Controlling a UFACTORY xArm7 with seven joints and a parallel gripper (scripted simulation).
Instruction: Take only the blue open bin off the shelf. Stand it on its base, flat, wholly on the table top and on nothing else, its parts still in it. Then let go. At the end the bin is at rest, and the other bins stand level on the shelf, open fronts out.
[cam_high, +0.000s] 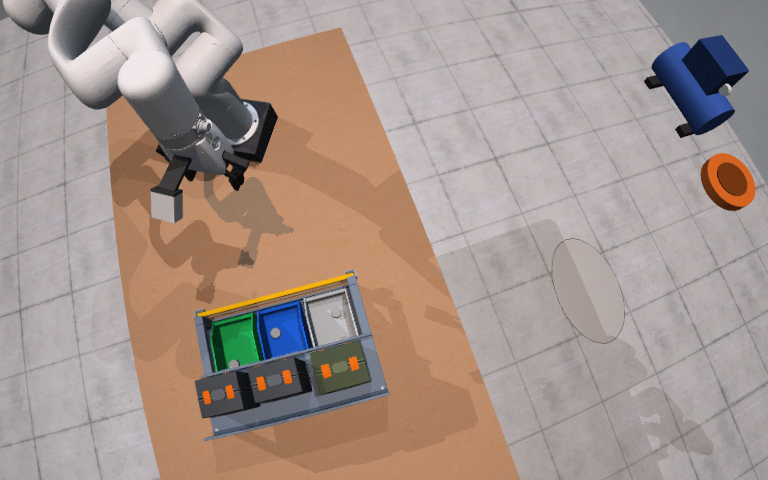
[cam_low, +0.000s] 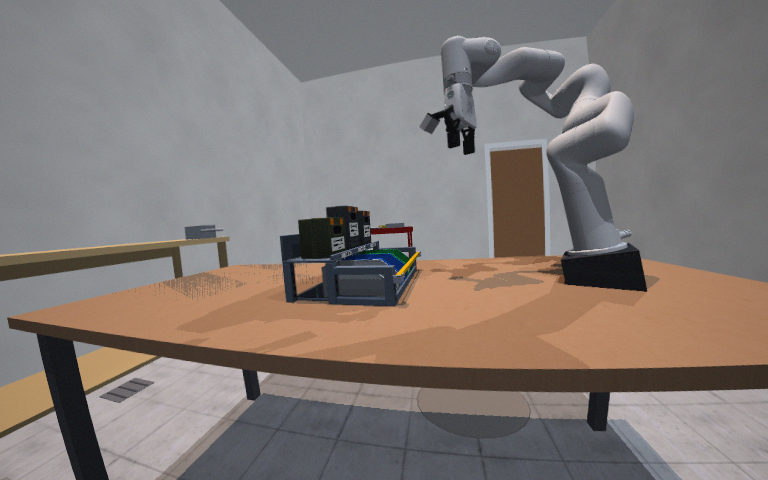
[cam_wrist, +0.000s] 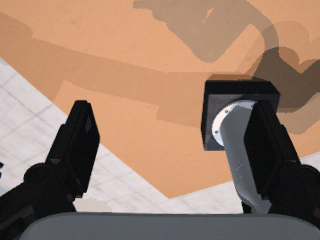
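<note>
The blue open bin (cam_high: 283, 331) sits in the lower tier of the grey shelf (cam_high: 291, 353), between a green bin (cam_high: 235, 342) and a light grey bin (cam_high: 331, 319). A small round part lies in it. In the side view only a sliver of the blue bin (cam_low: 370, 255) shows behind the shelf's yellow front bar (cam_low: 407, 263). My gripper (cam_high: 215, 176) (cam_low: 459, 138) is open and empty. It hangs high above the table, well away from the shelf and near the robot base (cam_high: 257, 130). In the wrist view the spread fingers frame bare table top and the base.
Two black boxes (cam_high: 252, 387) and an olive box (cam_high: 339, 367) stand on the shelf's upper tier behind the bins. On the floor are a blue motor-like object (cam_high: 699, 84), an orange ring (cam_high: 727, 181) and a grey disc (cam_high: 587, 289). A side table (cam_low: 113, 251) stands to the left.
</note>
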